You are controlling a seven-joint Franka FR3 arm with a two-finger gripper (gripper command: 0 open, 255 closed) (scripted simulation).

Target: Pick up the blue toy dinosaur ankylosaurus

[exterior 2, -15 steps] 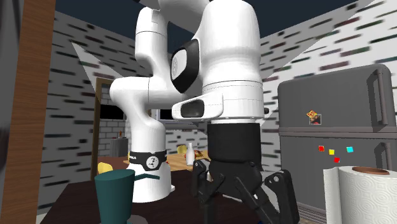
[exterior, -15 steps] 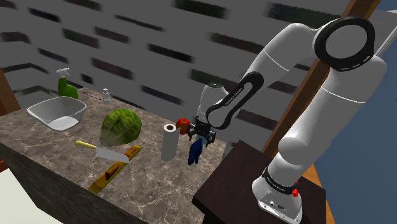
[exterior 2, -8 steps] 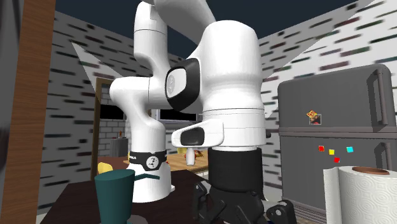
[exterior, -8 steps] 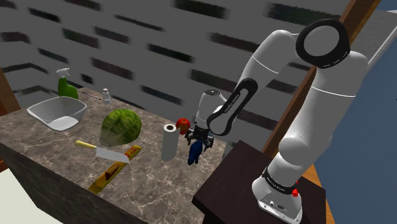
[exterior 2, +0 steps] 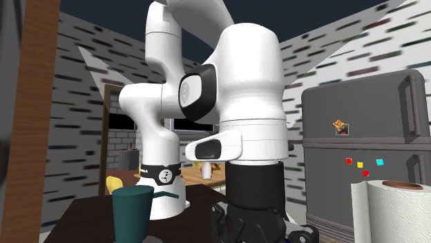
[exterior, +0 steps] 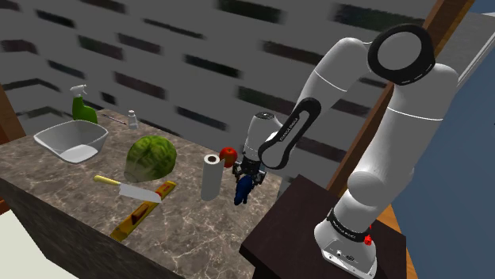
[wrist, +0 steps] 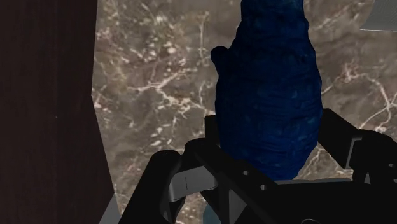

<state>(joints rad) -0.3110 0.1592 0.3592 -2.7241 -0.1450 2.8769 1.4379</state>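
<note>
The blue toy dinosaur (exterior: 243,191) stands on the marble counter (exterior: 71,198) near its edge, just beside the dark stand (exterior: 293,230). My black gripper (exterior: 244,177) comes down on it from above. In the wrist view the dark blue, bumpy body (wrist: 270,95) sits between my gripper (wrist: 273,145), and the black fingers (wrist: 340,137) are shut against its sides. Its lower end is hidden behind the fingers.
A paper towel roll (exterior: 210,176) stands close beside the dinosaur, with a red apple (exterior: 228,152) behind it. Further along lie a green melon (exterior: 151,157), a knife (exterior: 131,190), a yellow board (exterior: 143,212), a white bowl (exterior: 71,140) and a green spray bottle (exterior: 82,105). A teal cup (exterior 2: 133,210) stands near the arm's base.
The arm lowered the gripper over the dinosaur, then the fingers went from wide apart to shut on its body. The teal cup has shifted slightly to the second exterior view's right.
</note>
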